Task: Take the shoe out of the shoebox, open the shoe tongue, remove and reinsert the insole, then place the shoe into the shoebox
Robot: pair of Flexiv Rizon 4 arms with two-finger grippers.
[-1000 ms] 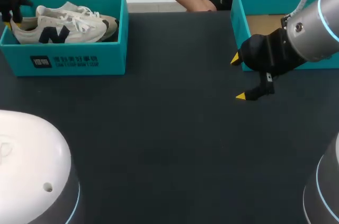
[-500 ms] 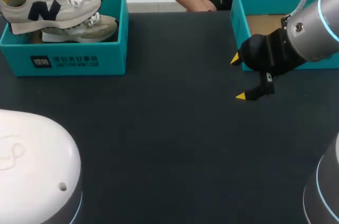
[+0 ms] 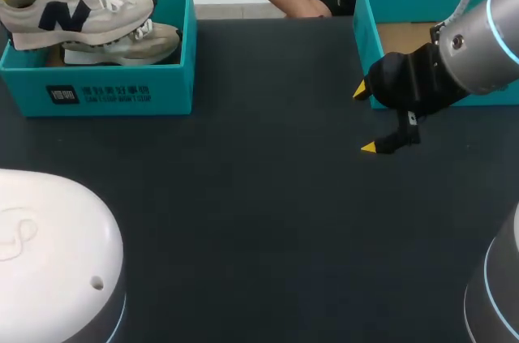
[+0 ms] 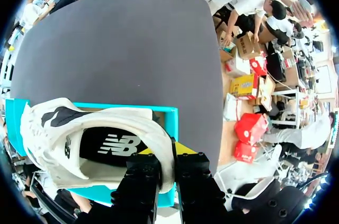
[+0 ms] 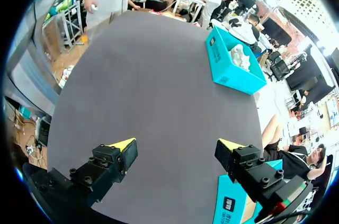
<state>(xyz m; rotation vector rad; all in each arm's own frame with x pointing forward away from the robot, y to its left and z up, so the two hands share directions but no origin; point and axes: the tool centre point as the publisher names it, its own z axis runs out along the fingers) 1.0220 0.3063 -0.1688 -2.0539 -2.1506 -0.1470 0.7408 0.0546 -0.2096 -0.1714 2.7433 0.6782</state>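
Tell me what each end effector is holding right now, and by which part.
Left end effector grips the white sneaker by its heel collar, one finger inside the opening, one outside. Right end effector is open and holds nothing.

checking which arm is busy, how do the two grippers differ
The left gripper is shut on the white shoe; the right gripper is open and empty. The left is at the shoebox, the right beside the other teal box. Both have yellow tips.
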